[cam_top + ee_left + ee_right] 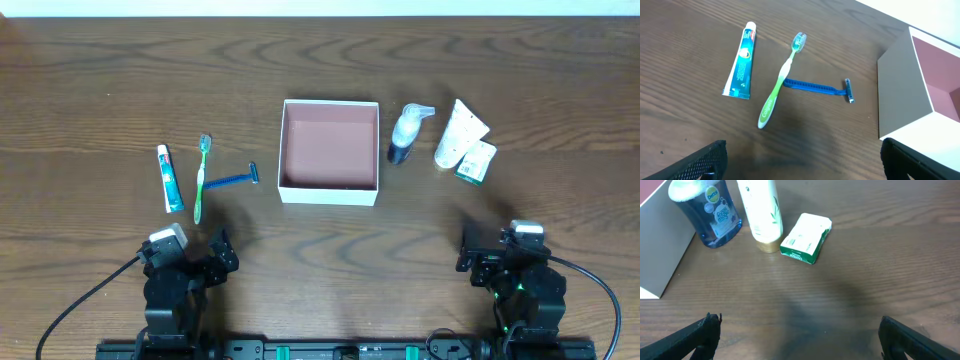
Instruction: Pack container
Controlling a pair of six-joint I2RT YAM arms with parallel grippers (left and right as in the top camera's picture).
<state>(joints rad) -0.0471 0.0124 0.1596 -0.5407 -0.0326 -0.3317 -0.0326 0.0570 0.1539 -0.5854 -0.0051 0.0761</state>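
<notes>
The toothbrush [201, 178] (long axis toward the far edge) lay before the wide-spread left gripper [216, 256], the container [330, 188] rightward; the right gripper [476, 252] gaped too.

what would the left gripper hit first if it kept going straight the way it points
Probably the blue razor, or the green toothbrush touching it; depth is unclear.
</notes>
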